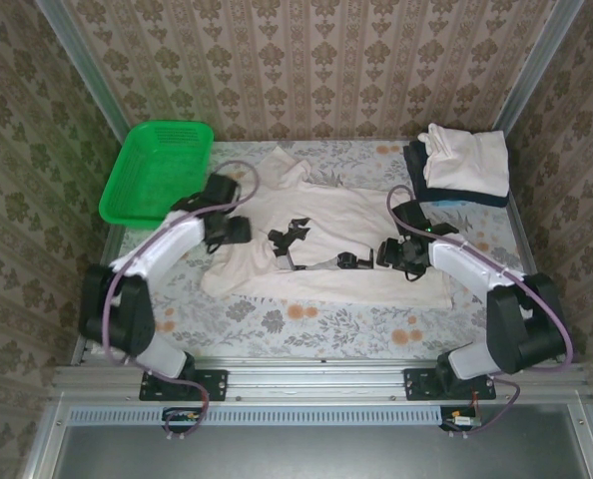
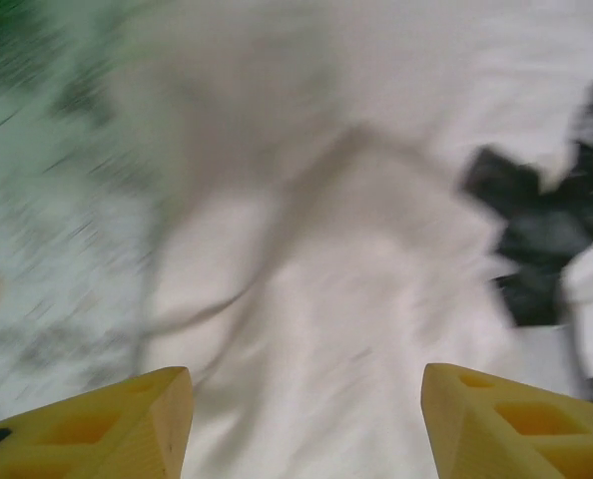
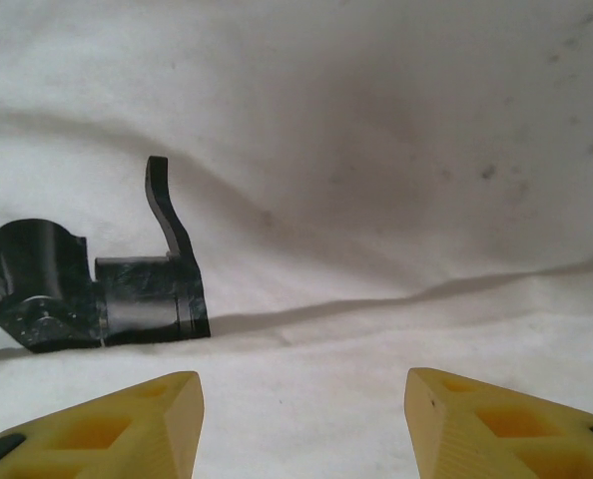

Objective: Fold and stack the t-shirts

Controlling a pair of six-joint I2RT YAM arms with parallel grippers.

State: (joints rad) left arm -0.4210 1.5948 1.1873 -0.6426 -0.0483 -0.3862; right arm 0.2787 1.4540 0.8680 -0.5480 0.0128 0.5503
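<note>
A cream-white t-shirt (image 1: 321, 225) with a black print (image 1: 292, 239) lies partly folded across the middle of the table. My left gripper (image 1: 239, 230) hovers over its left side, yellow fingers (image 2: 127, 419) wide apart and open above bare cloth (image 2: 316, 299); this view is blurred. My right gripper (image 1: 388, 254) is low over the shirt's right side, open, with only a fold of cloth (image 3: 376, 329) ahead of it and the print (image 3: 97, 294) to its left. At the back right, a folded cream t-shirt (image 1: 466, 160) rests on a dark navy one (image 1: 416, 165).
A green mesh basket (image 1: 157, 170) stands at the back left, close to the left arm. The floral table cover (image 1: 306, 324) shows in front of the shirt. Patterned walls close in the back and both sides.
</note>
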